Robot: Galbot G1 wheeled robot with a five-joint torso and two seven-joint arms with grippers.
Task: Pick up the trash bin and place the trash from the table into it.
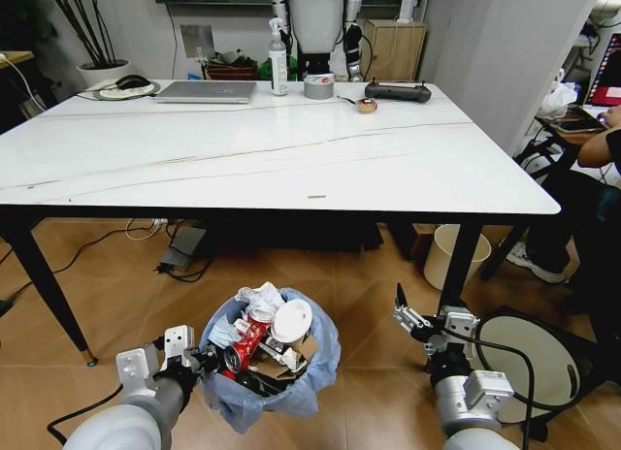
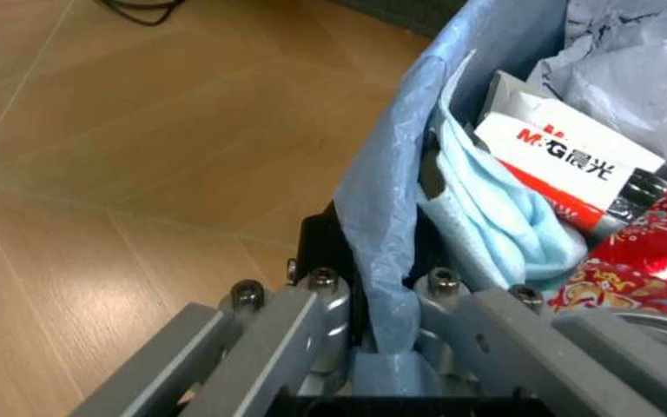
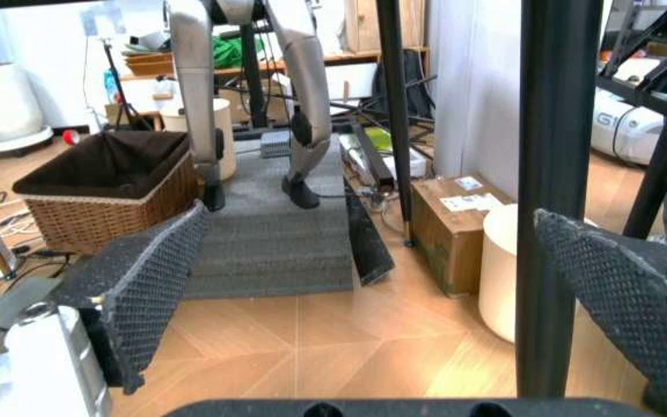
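Litter (image 1: 264, 336) fills the small dark bin with crinkly light-blue bag (image 1: 320, 358), on the floor at six o'clock below the white marble table (image 1: 291, 149). Left end effector (image 1: 199, 358) clamps its rim; right end effector (image 1: 412, 319) hangs wide apart.

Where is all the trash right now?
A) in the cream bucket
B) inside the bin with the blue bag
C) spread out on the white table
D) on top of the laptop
B: the trash is heaped inside the trash bin, which the left gripper holds by its bag-covered rim on the floor in front of the table.
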